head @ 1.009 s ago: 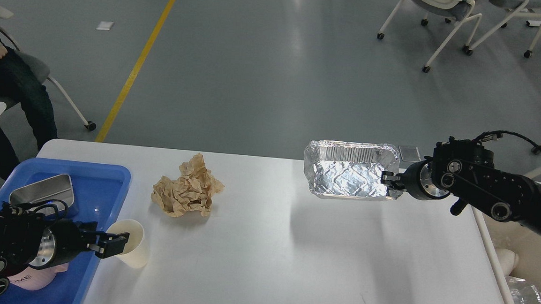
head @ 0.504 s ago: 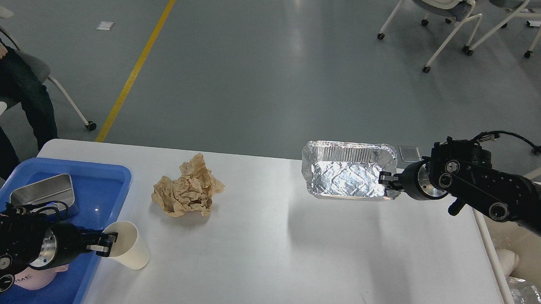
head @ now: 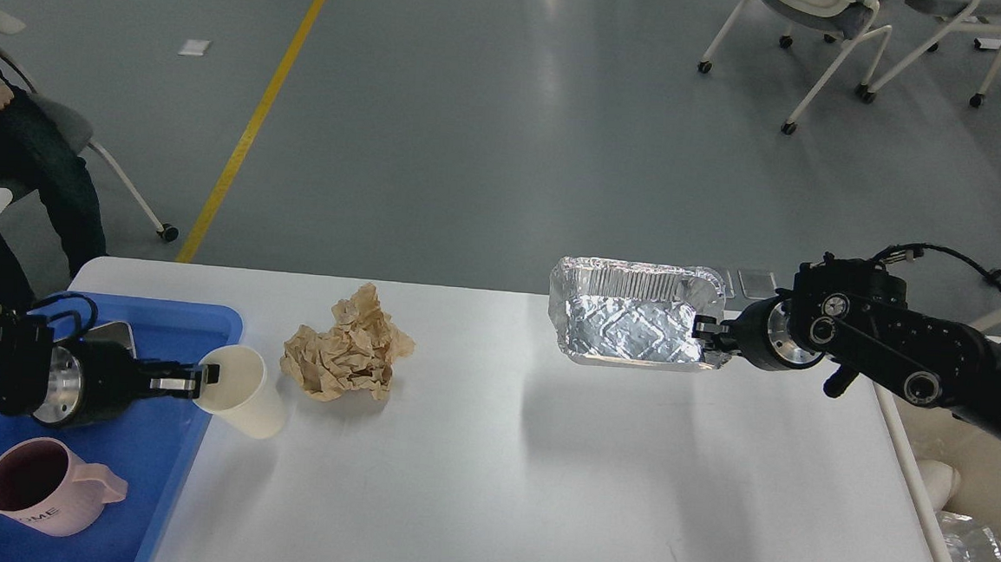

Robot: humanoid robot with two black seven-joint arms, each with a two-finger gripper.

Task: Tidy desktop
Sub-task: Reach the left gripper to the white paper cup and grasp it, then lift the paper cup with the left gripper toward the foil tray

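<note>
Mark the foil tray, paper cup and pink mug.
foil tray [head: 628, 328], head view, shiny inner floor.
paper cup [head: 251, 405], head view, outer side wall.
pink mug [head: 61, 497], head view, outer wall beside the handle.

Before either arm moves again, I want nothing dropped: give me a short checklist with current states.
1. Right gripper shut on foil tray rim: ok.
2. Foil tray lifted off the desktop, shadow below: ok.
3. Left gripper pinching paper cup rim: ok.
4. Paper cup upright: not ok, tilted.
5. Cup contents: cannot tell.
6. Crumpled brown paper touching cup: cannot tell.
</note>
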